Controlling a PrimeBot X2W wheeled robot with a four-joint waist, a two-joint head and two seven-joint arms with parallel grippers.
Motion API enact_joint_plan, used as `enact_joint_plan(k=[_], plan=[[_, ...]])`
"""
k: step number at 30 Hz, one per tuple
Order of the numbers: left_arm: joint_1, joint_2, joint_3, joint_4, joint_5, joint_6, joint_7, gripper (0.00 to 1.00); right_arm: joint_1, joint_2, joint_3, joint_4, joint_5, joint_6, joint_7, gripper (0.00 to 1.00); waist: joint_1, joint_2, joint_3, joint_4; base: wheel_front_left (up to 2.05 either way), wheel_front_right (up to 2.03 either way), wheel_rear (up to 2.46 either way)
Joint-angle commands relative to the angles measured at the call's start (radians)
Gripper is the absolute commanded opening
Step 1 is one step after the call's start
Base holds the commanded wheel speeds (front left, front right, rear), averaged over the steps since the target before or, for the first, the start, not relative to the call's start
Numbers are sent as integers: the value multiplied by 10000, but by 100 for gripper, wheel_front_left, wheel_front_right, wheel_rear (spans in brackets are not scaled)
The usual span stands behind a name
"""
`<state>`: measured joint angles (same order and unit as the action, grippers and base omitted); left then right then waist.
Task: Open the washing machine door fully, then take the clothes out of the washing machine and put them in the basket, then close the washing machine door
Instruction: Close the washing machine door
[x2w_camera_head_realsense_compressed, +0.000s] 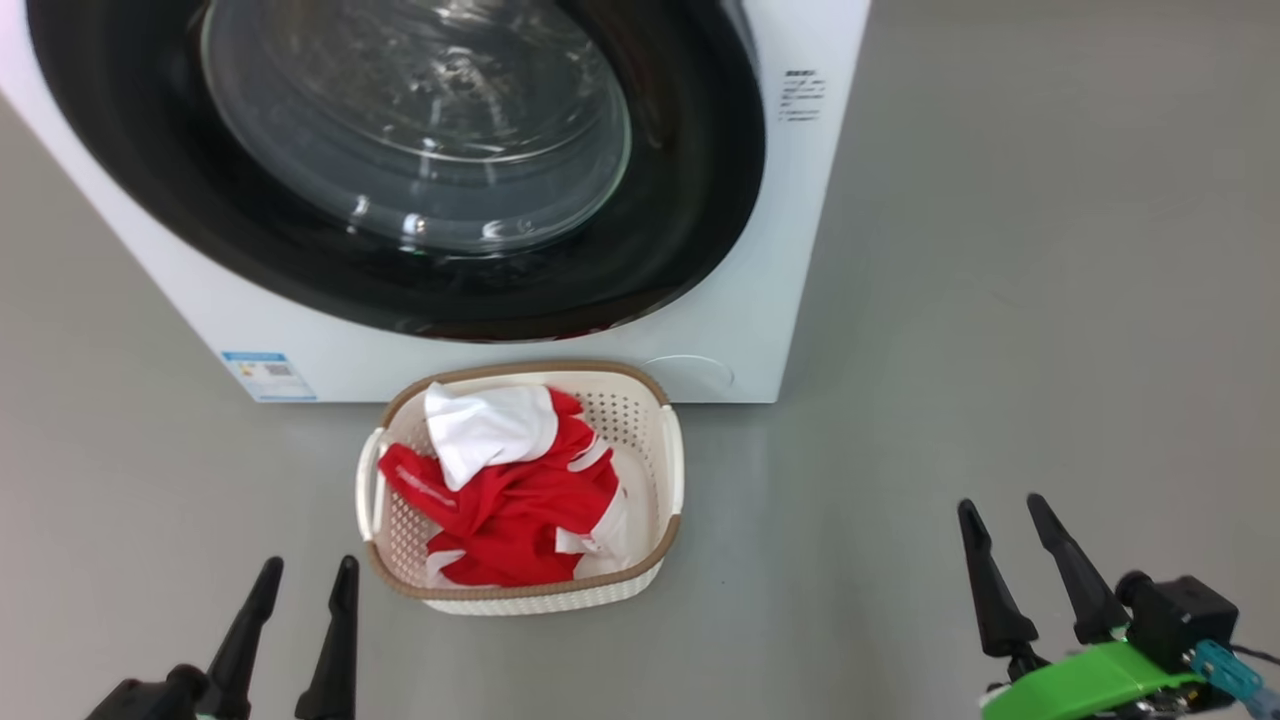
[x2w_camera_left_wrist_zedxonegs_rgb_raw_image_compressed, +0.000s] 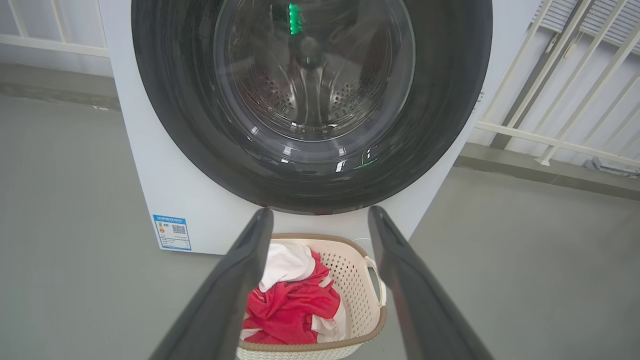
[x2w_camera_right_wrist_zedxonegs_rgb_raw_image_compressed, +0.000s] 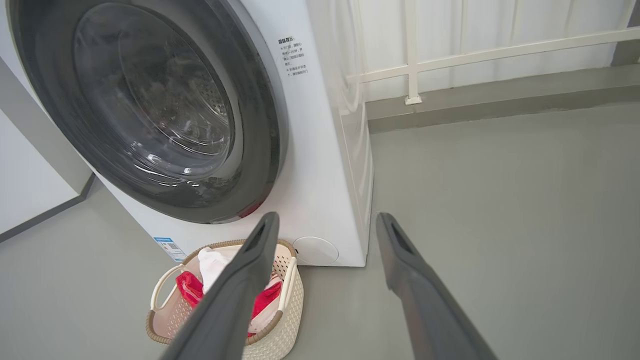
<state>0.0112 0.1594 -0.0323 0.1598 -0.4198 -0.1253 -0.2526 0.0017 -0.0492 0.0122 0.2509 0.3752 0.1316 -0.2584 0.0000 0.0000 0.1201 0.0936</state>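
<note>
Head view up: I have the washing machine door (x2w_camera_head_realsense_compressed: 400, 140) sitting flush against the washing machine (x2w_camera_head_realsense_compressed: 770, 320) across the upper left of the frame, its glass bulging toward me. Just below it, centre frame, the basket (x2w_camera_head_realsense_compressed: 645, 420) stands on the grey floor (x2w_camera_head_realsense_compressed: 1000, 300) near the machine's front. The clothes (x2w_camera_head_realsense_compressed: 510, 500) are heaped inside, white piece on top of the red. My left gripper (x2w_camera_head_realsense_compressed: 310, 565) sits lower left, jaws spread, nothing between them. My right gripper (x2w_camera_head_realsense_compressed: 1000, 502) is lower right, jaws likewise apart and empty, well apart from the basket.
</note>
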Motion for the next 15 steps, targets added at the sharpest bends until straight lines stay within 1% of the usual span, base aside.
enact_joint_plan(k=[1,15], plan=[[-9,180,449,-324,190,-54,-92,100,72,-17,119,-288,-67,-9,-34,100,0,0,-126,-184,0,0,0],[442,38,640,-475,433,-54,-92,100,830,-86,-442,-418,-33,-9,-34,100,0,0,-374,-515,0,0,0]])
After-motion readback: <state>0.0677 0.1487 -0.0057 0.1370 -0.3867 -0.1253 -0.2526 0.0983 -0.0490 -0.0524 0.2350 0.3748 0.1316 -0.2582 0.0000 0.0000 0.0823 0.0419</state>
